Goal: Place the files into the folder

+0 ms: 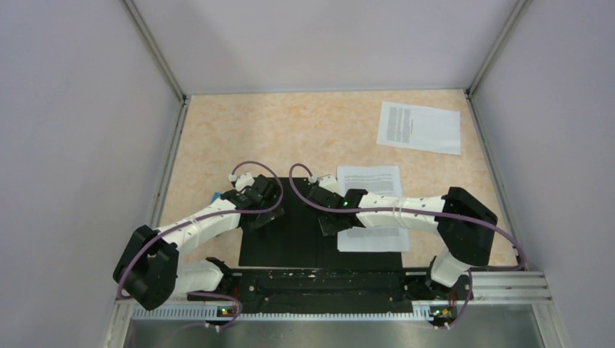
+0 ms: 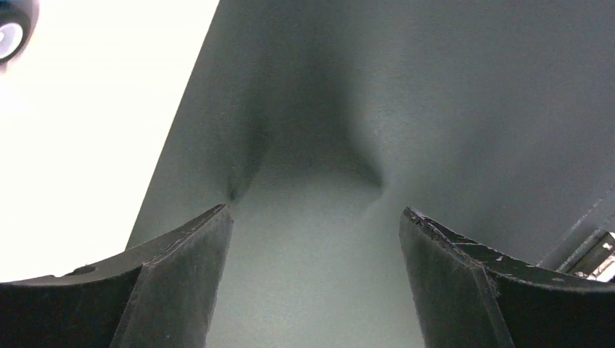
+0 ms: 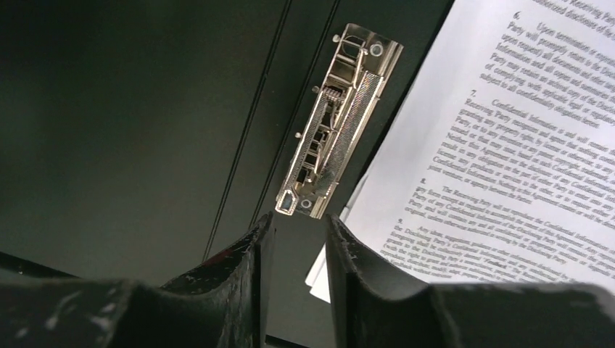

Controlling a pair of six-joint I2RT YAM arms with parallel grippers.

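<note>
The folder (image 1: pixel 290 243) lies open on the table, black inside up. Its metal spine clip (image 3: pixel 337 119) shows in the right wrist view, just beyond my fingertips. A stack of white printed files (image 1: pixel 370 210) lies on the folder's right half, and its text shows in the right wrist view (image 3: pixel 500 159). Another sheet (image 1: pixel 419 127) lies apart at the back right. My left gripper (image 2: pixel 315 217) is open and empty, low over the folder's left flap (image 2: pixel 406 109). My right gripper (image 3: pixel 299 221) hangs over the spine, jaws a narrow gap apart with nothing between them.
The orange-speckled table (image 1: pixel 304 130) is boxed in by grey walls on three sides. A black rail (image 1: pixel 326 283) with the arm bases runs along the near edge. A small blue thing (image 1: pixel 216 196) peeks out left of the left wrist.
</note>
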